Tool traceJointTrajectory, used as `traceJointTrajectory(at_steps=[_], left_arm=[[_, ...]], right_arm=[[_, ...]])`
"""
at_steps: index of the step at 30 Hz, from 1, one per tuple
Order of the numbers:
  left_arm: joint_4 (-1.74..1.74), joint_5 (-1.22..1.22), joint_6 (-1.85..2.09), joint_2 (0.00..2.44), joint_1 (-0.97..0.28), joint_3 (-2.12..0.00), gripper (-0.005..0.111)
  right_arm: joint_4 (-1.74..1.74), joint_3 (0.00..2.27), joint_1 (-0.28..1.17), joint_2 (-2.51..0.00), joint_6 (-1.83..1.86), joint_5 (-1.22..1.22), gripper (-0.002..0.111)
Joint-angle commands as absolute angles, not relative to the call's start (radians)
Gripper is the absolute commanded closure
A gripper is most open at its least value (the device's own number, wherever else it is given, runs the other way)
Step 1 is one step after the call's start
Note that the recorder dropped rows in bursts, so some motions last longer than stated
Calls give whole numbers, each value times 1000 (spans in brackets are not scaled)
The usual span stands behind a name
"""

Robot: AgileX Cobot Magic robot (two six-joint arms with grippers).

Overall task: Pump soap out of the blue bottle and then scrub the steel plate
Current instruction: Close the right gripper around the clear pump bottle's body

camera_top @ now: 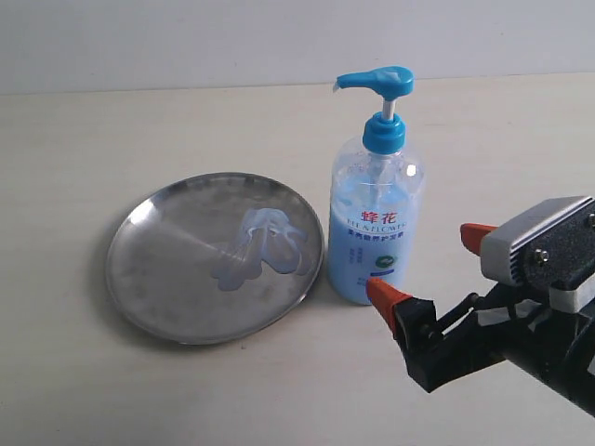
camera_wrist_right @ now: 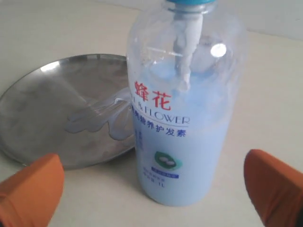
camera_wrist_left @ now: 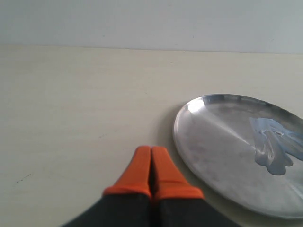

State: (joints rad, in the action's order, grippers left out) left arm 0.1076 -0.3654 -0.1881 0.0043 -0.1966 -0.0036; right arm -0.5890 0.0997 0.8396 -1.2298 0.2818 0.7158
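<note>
In the exterior view the bottle [camera_top: 376, 223] stands mid-frame, just right of the plate [camera_top: 158, 251], with no passage between them. The right gripper [camera_top: 431, 266] fills the lower right. The table [camera_top: 93, 390] lies open at upper left and bottom left.

A: Is the right gripper [camera_wrist_right: 151, 189] touching the blue bottle [camera_wrist_right: 163, 142]?
B: No, its orange fingertips [camera_wrist_right: 31, 187] are spread wide, with the bottle standing between them. The steel plate [camera_wrist_right: 33, 113] lies just beside it, with glossy soap [camera_wrist_right: 93, 118] smeared across.
</note>
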Motion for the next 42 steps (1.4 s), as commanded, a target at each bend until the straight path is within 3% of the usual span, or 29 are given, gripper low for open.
traceJointTrajectory(at_steps=[1, 19, 42], left_arm=[[101, -353, -183, 0, -196, 0, 107], [101, -353, -183, 0, -196, 0, 107], [101, -353, -183, 0, -196, 0, 107]], right_arm=[[-595, 101, 843, -1224, 293, 758, 3], [-614, 195, 843, -1559, 154, 1003, 3], [-796, 380, 843, -1762, 217, 1011, 3]])
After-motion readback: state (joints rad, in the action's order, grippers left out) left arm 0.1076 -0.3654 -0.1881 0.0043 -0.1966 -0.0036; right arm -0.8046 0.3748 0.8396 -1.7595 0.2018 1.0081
